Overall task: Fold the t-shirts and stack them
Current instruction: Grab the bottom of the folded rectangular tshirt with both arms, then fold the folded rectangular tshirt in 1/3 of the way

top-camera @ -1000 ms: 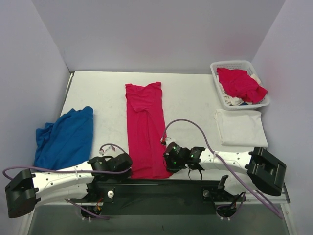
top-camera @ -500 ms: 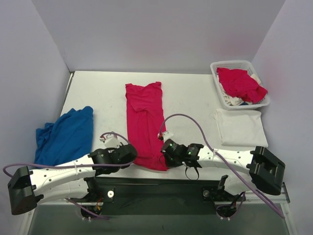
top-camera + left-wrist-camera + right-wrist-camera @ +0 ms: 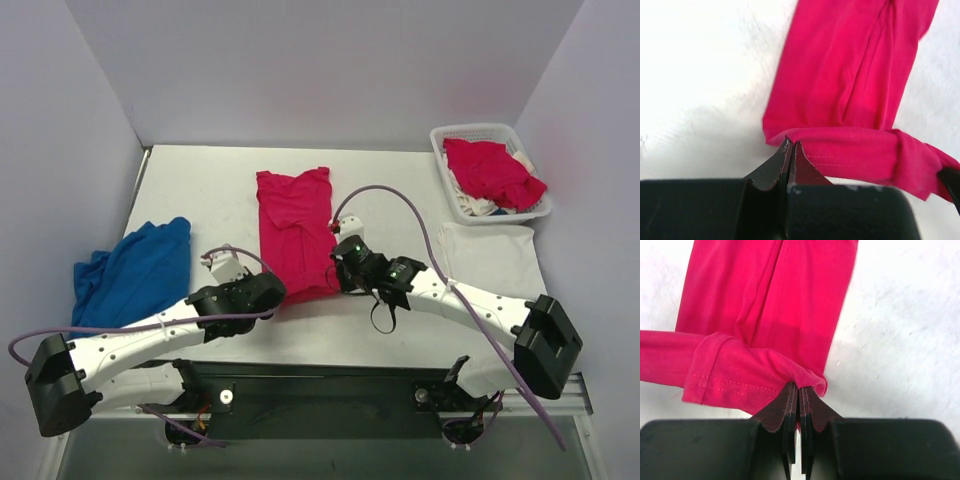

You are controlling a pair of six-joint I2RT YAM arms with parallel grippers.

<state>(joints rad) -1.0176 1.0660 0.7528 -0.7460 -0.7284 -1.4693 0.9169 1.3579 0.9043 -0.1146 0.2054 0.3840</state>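
Note:
A pinkish-red t-shirt [image 3: 293,220] lies lengthwise in the middle of the table, its near hem lifted and folded back over itself. My left gripper [image 3: 268,291] is shut on the hem's left corner [image 3: 790,136]. My right gripper [image 3: 338,277] is shut on the hem's right corner [image 3: 805,377]. Both hold the hem still short of the shirt's middle. A folded white t-shirt [image 3: 492,260] lies at the right. More pinkish-red shirts [image 3: 490,170] fill the basket.
A white lattice basket [image 3: 445,170] stands at the back right. A crumpled blue cloth [image 3: 135,282] lies at the left. Grey walls close in the back and sides.
Both grippers have carried the shirt's near hem away from the table's front edge toward the back, folding the lower half up over the rest.

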